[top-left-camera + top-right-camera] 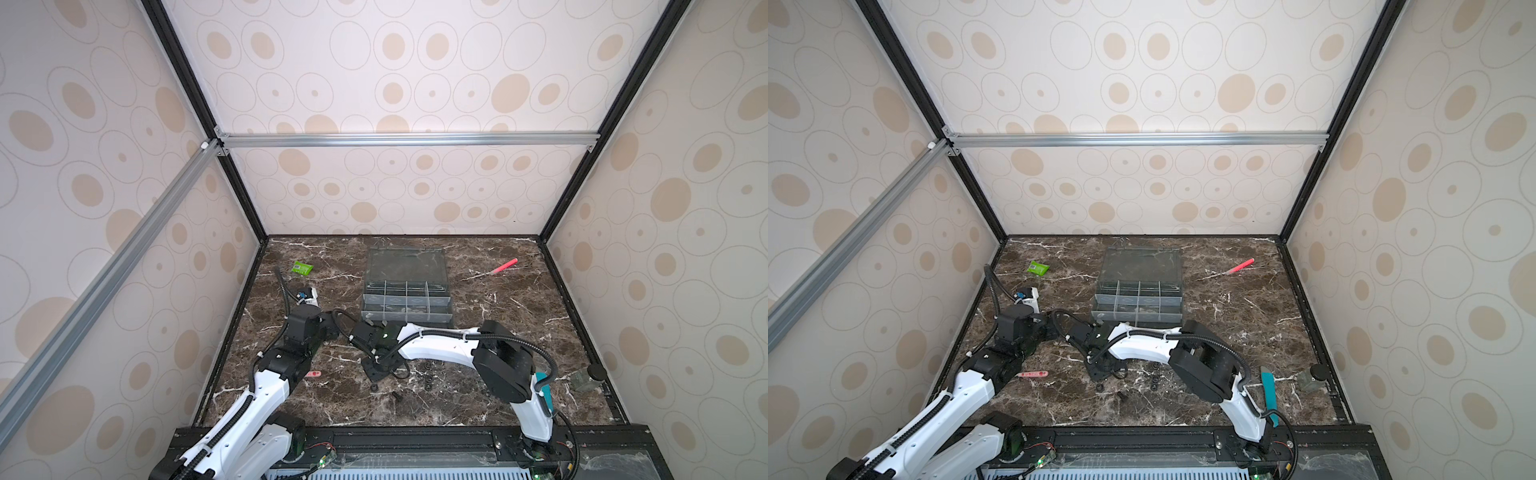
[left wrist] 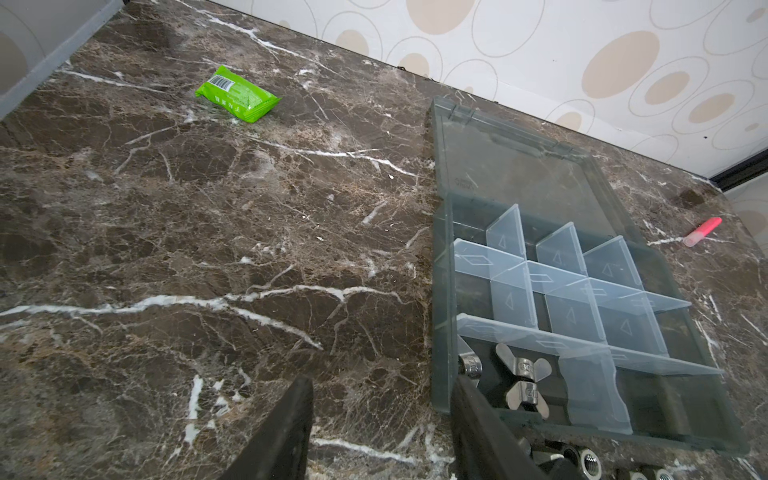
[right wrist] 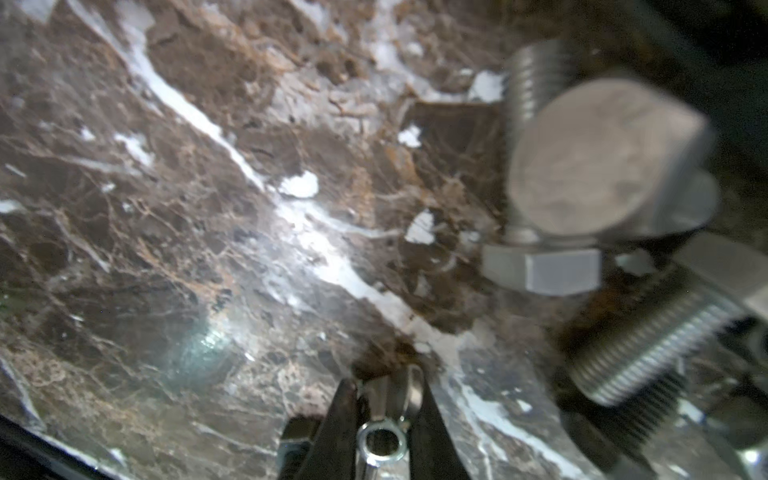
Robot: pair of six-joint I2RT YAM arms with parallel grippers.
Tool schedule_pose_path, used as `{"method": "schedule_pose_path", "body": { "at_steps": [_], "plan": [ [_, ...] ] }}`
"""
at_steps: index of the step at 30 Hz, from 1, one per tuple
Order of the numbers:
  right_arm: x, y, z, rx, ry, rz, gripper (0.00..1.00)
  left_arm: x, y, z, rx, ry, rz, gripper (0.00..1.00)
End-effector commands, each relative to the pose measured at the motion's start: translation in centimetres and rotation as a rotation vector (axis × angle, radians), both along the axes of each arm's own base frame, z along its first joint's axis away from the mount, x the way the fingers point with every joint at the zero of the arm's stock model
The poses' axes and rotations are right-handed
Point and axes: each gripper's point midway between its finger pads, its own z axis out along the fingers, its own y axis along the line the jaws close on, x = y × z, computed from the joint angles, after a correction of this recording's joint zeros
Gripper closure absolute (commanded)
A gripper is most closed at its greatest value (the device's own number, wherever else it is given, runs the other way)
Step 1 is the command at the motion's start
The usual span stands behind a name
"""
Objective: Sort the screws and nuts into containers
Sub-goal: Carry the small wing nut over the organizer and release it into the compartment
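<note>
At 10 o'clock on the table [image 2: 166, 249] a green packet [image 2: 237, 93] lies alone near the left wall. Wide bare marble runs from it to the left claw [image 2: 381, 380]. That claw is spread with nothing between its fingers. One finger [image 2: 478, 415] stands just beside the near left corner of the organizer box [image 2: 440, 291].

The box sits at 12 o'clock, with its clear lid laid open toward the back wall. Among its containers [image 2: 573, 316], the near left one holds silver wing nuts [image 2: 523, 374]. Hex nuts [image 2: 590, 461] lie on the table just outside the near wall.

At the box's 6 o'clock, the right claw [image 3: 384, 390] pinches a small silver nut [image 3: 380, 442] low over the table. Blurred screws [image 3: 602, 158] lie close by, and silver nuts [image 1: 427, 376] lie just right of it.

At 1 o'clock a red pen [image 1: 503, 267] lies well apart, with open table around it.
</note>
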Motion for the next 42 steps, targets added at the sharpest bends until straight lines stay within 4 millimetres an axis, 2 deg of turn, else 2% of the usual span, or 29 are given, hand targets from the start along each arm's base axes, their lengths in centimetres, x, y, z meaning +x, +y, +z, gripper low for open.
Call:
{"method": "schedule_pose_path", "body": {
  "at_steps": [1,5,9,14,18,22,27,30,42],
  "plan": [
    [2.1,-0.2,4.0,0.067,-0.08,-0.018,0.83,0.0,0.2,0.4,-0.018,-0.006,0.011,0.46],
    [5.1,-1.6,6.6,0.076,-0.151,-0.033,0.83,-0.1,0.1,0.3,-0.031,-0.005,0.007,0.46],
    [8.8,-3.5,8.2,0.09,-0.203,-0.081,0.83,-0.2,-0.2,0.0,-0.055,-0.004,0.002,0.46],
    [12.7,-5.2,8.5,0.065,-0.256,-0.133,0.82,-0.3,-0.5,-0.4,-0.082,0.0,-0.005,0.46],
    [14.4,-5.6,7.5,0.037,-0.258,-0.154,0.82,-0.4,-0.7,-0.7,-0.09,0.006,-0.011,0.46],
    [15.2,-5.3,6.9,0.059,-0.237,-0.184,0.79,-0.5,-0.9,-0.9,-0.101,0.011,-0.018,0.46],
    [15.2,-5.2,7.0,0.07,-0.233,-0.205,0.59,-0.5,-1.0,-1.0,-0.107,0.014,-0.023,0.46],
    [15.2,-5.6,7.5,0.061,-0.243,-0.21,0.52,-0.4,-1.2,-1.0,-0.111,0.014,-0.029,0.46],
    [13.9,-8.1,9.9,0.085,-0.292,-0.268,0.47,-0.4,-1.3,-1.6,-0.118,0.028,-0.032,0.46]
  ]
}}
